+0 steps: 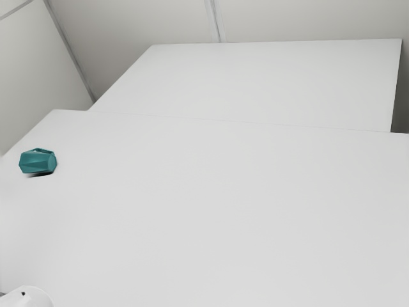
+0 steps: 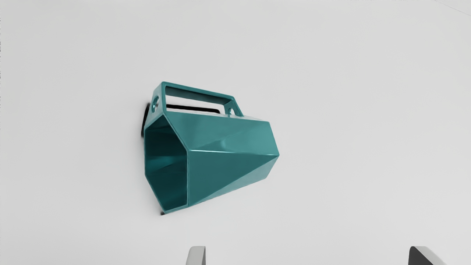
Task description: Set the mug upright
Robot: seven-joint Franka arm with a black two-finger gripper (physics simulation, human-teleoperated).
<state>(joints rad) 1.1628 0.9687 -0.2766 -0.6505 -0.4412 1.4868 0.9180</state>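
While it lies sideways, the teal faceted mug (image 2: 224,154) probably rests steady on a flat face; gripper (image 2: 307,254) wide open, empty, presumably for clearance.

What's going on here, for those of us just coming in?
A robot arm is working at a white table, with the job of setting a teal mug upright. The mug lies on its side, its open mouth toward the exterior view's left. Nothing is holding it: the jaws stand wide apart, with no mug between them, so the job is not yet done.
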